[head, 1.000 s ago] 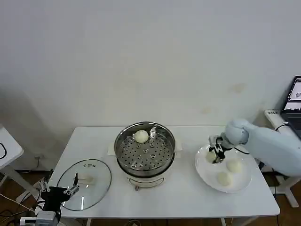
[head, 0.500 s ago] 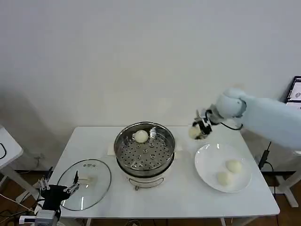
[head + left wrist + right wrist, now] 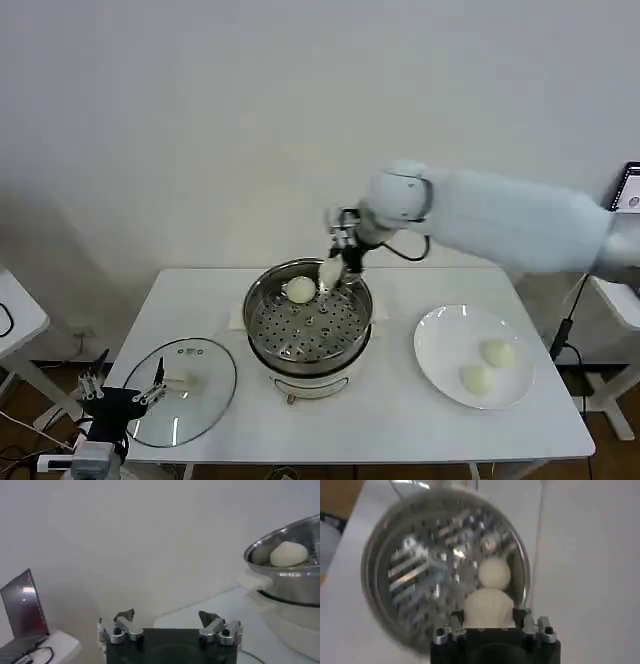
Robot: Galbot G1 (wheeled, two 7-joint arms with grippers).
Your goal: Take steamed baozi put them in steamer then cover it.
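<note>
While the left gripper (image 3: 170, 625) hangs open, the right gripper (image 3: 336, 268) clamps a baozi (image 3: 330, 271) above the steamer (image 3: 308, 318).

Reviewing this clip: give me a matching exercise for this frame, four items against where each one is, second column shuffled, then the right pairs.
Items
1. glass lid
2. baozi held in the right gripper
3. white plate
4. left gripper

Places
A. above the steamer, near its far rim
B. on the table's right side, holding two baozi
C. at the table's front left corner, jaws apart
D. flat on the table, left of the steamer

Pairs: 1-D, 2-A, 3-B, 4-C
</note>
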